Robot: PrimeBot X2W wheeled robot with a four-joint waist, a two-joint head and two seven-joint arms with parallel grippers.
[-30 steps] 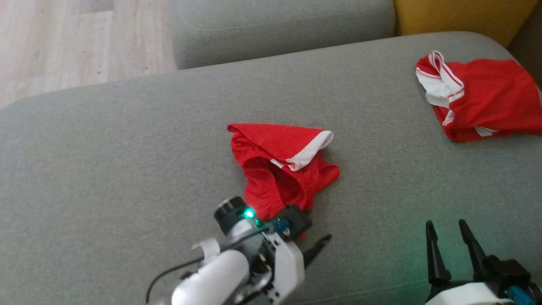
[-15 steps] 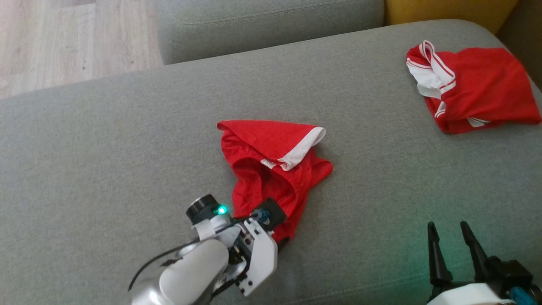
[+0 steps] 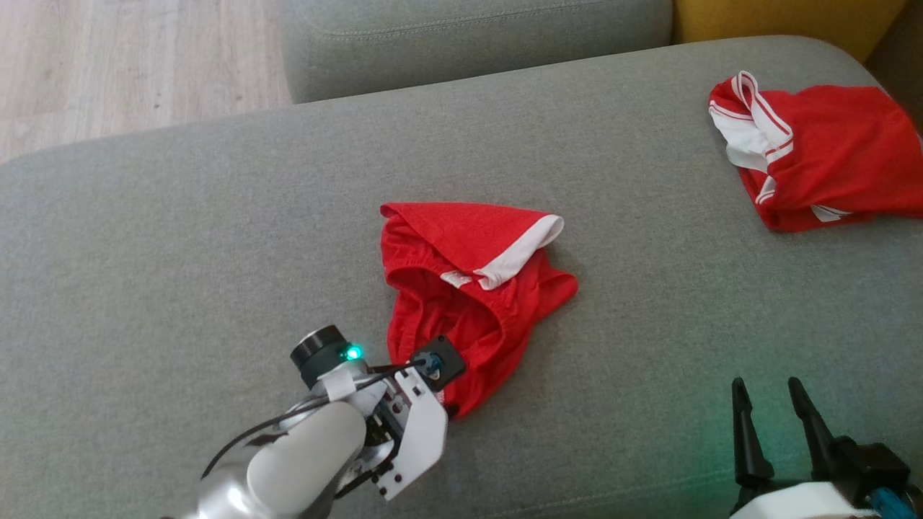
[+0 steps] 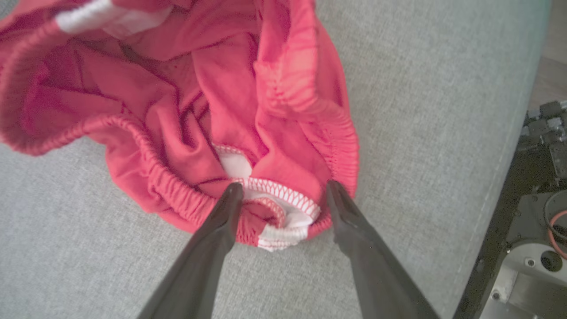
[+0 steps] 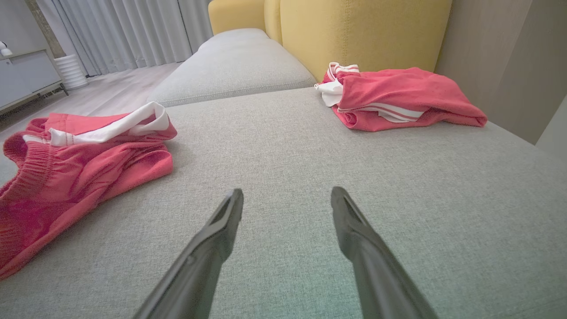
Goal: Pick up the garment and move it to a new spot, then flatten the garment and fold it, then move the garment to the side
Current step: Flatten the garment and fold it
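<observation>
The garment [image 3: 472, 281], red shorts with white trim, lies crumpled in the middle of the grey sofa cushion [image 3: 216, 252]. My left arm's wrist [image 3: 414, 425] hangs over the garment's near corner and hides its fingers in the head view. In the left wrist view my left gripper [image 4: 283, 186] is open, its fingertips [image 4: 232, 195] straddling the bunched elastic waistband [image 4: 283, 230], pressed into the fabric. My right gripper [image 3: 765, 386] stands open and empty at the lower right, over bare cushion [image 5: 287, 193]. The garment [image 5: 66, 168] lies to its left there.
A second red garment with white stripes [image 3: 822, 158] lies at the cushion's far right corner, also seen as a pile [image 5: 398, 97] before a yellow backrest [image 5: 354, 31]. Another grey cushion [image 3: 469, 36] lies behind. Wooden floor [image 3: 108, 58] is at the far left.
My left arm has moved left and onto the garment's near corner, its fingers now hidden under the wrist. The head camera shifted slightly. The right gripper has stayed put.
</observation>
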